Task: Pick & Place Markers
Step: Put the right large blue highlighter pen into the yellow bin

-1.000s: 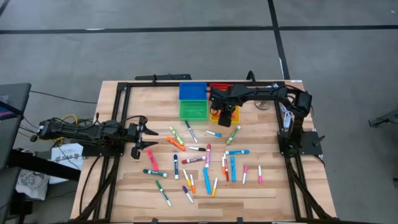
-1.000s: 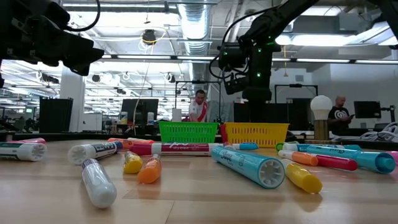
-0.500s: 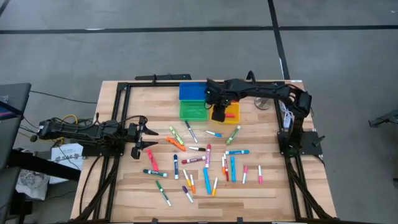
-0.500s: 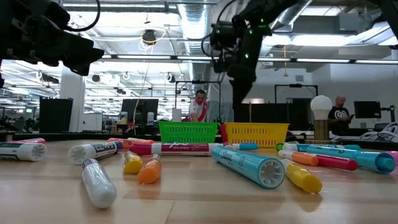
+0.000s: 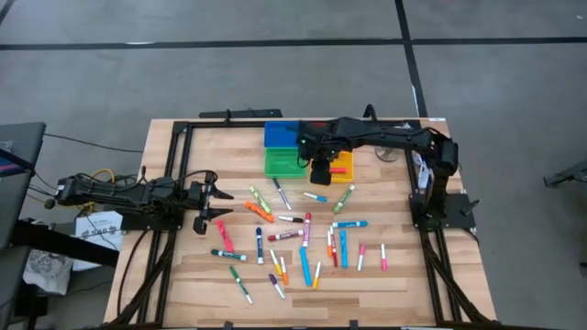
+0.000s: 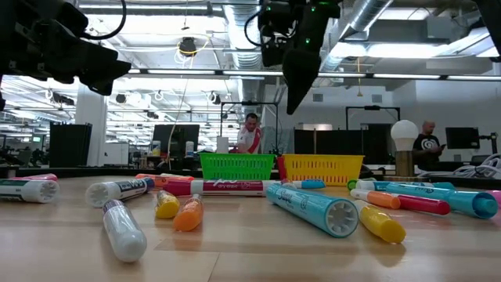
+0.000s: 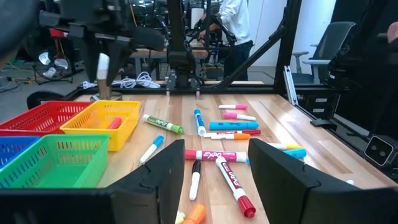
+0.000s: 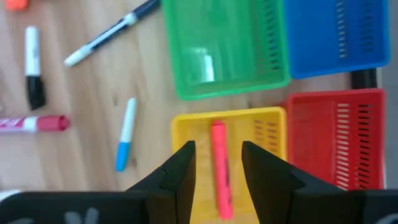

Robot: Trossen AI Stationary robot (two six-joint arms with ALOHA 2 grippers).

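Note:
Several markers with coloured caps lie scattered on the wooden table's middle and near part. One orange-red marker lies flat in the yellow bin. My right gripper hangs high above that bin, pointing down, open, with nothing between its fingers; the low view shows the right gripper well above the bins. At the table's left edge my left gripper waits level and open, facing the markers.
Four bins stand together at the table's far middle: green, blue, yellow and red, the red one mostly under my right arm. A black frame borders the table. People stand in the room behind.
My right gripper has risen from just above the yellow bin to well over it and drifted a little toward the table's left. The orange-red marker stays in the yellow bin.

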